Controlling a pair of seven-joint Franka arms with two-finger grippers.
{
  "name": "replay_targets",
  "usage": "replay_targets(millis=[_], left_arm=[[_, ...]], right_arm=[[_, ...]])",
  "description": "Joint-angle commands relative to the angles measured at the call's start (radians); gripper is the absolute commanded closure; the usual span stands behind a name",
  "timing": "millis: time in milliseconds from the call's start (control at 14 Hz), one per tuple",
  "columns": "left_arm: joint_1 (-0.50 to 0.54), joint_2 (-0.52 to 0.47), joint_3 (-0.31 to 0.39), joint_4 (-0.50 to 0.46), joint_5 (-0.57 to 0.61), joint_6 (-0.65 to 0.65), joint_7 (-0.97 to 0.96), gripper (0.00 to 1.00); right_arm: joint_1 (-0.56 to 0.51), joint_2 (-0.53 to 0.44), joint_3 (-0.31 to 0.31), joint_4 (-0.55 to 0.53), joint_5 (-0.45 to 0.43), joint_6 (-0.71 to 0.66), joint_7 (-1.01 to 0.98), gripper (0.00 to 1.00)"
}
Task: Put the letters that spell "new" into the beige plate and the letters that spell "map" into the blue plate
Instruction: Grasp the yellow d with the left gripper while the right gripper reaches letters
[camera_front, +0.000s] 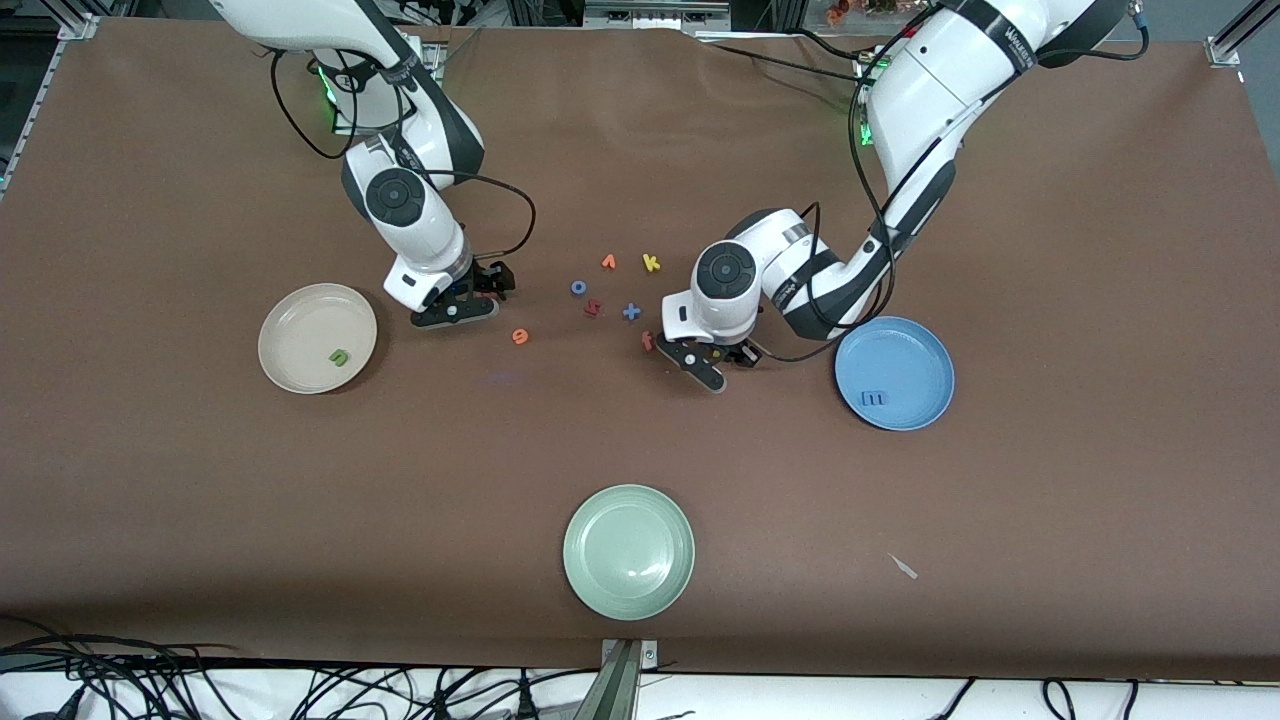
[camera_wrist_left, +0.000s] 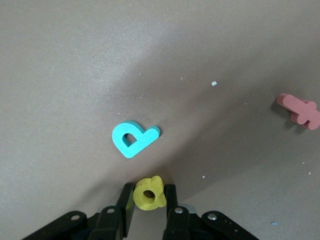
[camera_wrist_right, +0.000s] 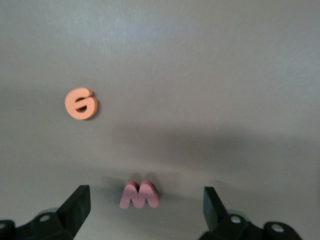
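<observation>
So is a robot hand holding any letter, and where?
The left gripper pinches the yellow a by its two sides. The right gripper holds nothing.

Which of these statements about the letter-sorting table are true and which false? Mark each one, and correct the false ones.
1. The left gripper is shut on the yellow a. True.
2. The right gripper is shut on the pink w. False: its fingers stand open on either side of the w.
3. The green n lies in the beige plate. True.
4. The blue plate holds the teal p. False: it holds the blue m; the p lies on the table.
</observation>
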Motion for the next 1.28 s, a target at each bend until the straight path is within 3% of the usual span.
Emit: replay_targets(millis=[0, 285, 641, 997, 1069, 1211], left_arm=[[0.012, -0.004, 0.002, -0.001, 0.026, 0.008, -0.015, 0.92], [0.068, -0.057, -0.012, -0.004, 0.023, -0.065, 0.002, 0.92], [0.104, -0.139, -0.017, -0.001, 0.023, -0.273, 0.074, 0.92], [0.248, -0.174, -0.017, -0.025, 0.026, -0.324, 0.327, 0.92], [0.274, -0.174, -0.017, -0.046, 0.026, -0.313, 0.341, 0.90], [0.305, -0.174, -0.017, -0.069, 0.027, -0.304, 0.347, 0.68]], right_arm=[[0.016, 0.025, 0.001, -0.005, 0.011, 0.030, 0.028, 0.00], [0.031, 0.032, 0.001, -0.006, 0.011, 0.018, 0.033, 0.05], [0.031, 0.028, 0.001, -0.006, 0.008, -0.007, 0.019, 0.24], [0.031, 0.030, 0.001, -0.005, 0.008, -0.007, 0.019, 0.46], [0.031, 0.030, 0.001, -0.006, 0.008, -0.007, 0.019, 0.50], [0.031, 0.032, 0.001, -0.006, 0.006, -0.007, 0.019, 0.58]])
